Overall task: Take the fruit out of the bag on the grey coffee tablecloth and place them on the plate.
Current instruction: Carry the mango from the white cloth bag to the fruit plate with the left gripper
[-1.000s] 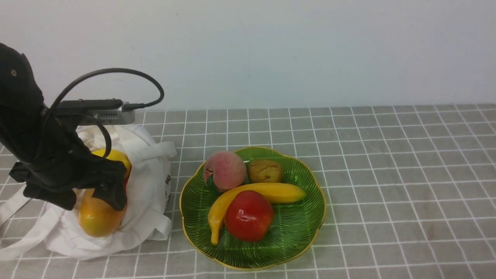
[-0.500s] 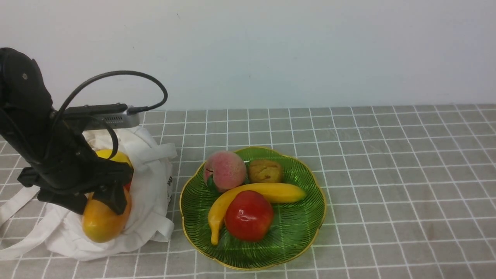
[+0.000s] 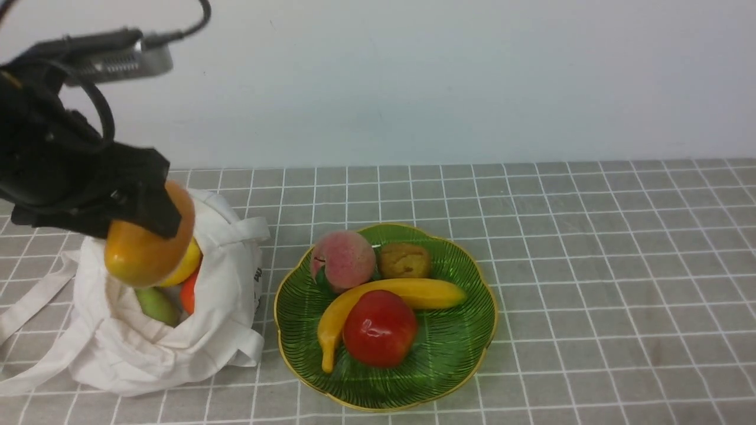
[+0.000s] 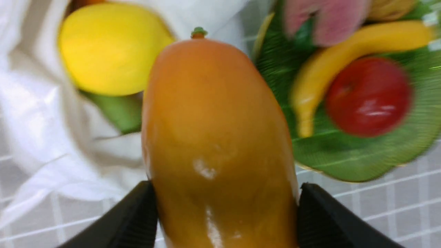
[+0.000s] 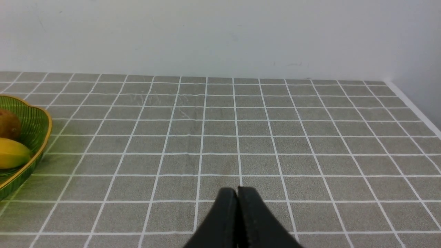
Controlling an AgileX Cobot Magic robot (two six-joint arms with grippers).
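A plain pale wall point(image 3: 472, 77) is seen at the back. A pink peach point(image 3: 343, 260) and a lumpy brown fruit point(image 3: 404, 260) are set beyond a curved yellow banana point(image 3: 413, 293), which is touched by a glossy red apple point(image 3: 379, 328).

Ahead of you at 12 o'clock stands a plain, pale bluish-white back wall point(image 3: 472, 77), softly and evenly lit, its foot running straight across from 9 to 3 o'clock, and a side wall point(image 5: 425, 69) meets it in a corner toward 2 o'clock.
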